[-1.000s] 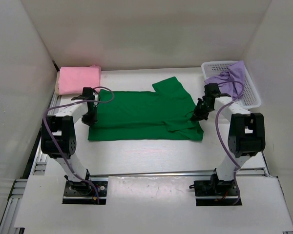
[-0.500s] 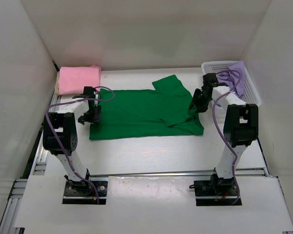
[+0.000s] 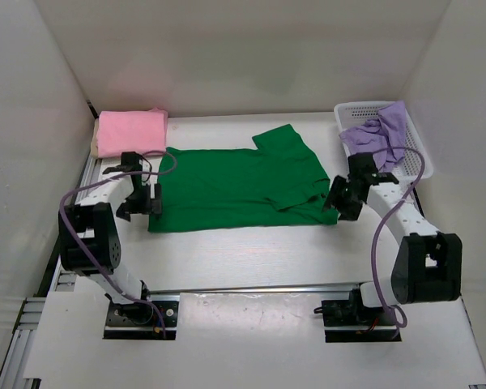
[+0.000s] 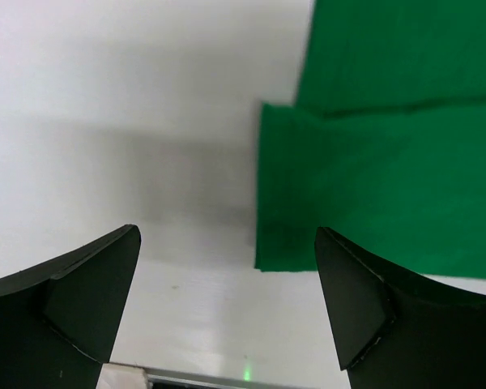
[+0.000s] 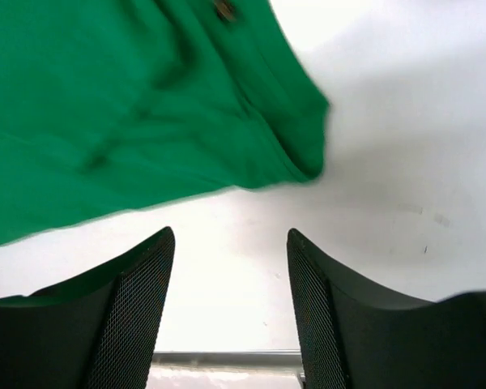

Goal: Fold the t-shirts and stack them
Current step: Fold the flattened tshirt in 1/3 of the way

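Observation:
The green t-shirt (image 3: 239, 188) lies folded lengthwise in the middle of the table, one sleeve pointing to the back. Its left end (image 4: 389, 178) shows in the left wrist view and its right corner (image 5: 130, 105) in the right wrist view. My left gripper (image 3: 138, 207) (image 4: 227, 243) stands open just off the shirt's left edge, over bare table. My right gripper (image 3: 340, 203) (image 5: 230, 243) is open beside the shirt's right corner, holding nothing. A folded pink t-shirt (image 3: 130, 132) sits back left with a tan edge (image 3: 95, 147) under it. The purple t-shirt (image 3: 381, 134) lies crumpled in the basket.
The white mesh basket (image 3: 421, 166) stands at the back right against the wall. White walls close in the left, back and right. A metal rail (image 3: 251, 288) runs along the near table edge in front of the arm bases.
Both grippers opened and let go of the green t-shirt, then drew back off its ends toward the near side. The shirt now rests flat on the table.

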